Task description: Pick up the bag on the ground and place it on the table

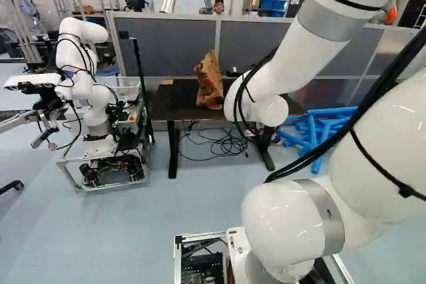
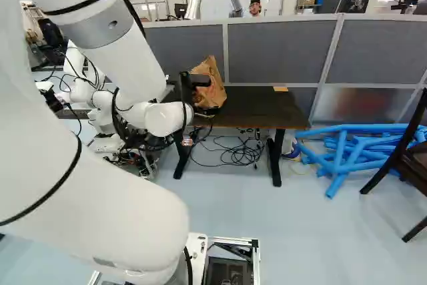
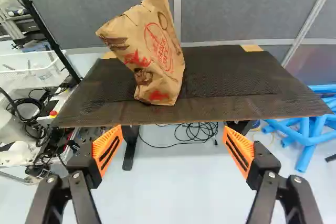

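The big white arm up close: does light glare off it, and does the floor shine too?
Left base view: small bright highlights on the arm's rounded joints; right base view: pale sheen on the floor near the chair; wrist view: bright floor below the table.

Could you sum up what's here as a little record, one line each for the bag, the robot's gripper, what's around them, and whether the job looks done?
bag: brown paper with red print, standing on the table, leaning a little
table: dark top, dark legs
gripper: open, nothing between its fingers, bag ahead of it
under table: tangled black cables
beside table: pile of blue tubes
behind table: grey partition
other machine: another robot, at the left of the left base view
job: looks done; bag is on the table, released
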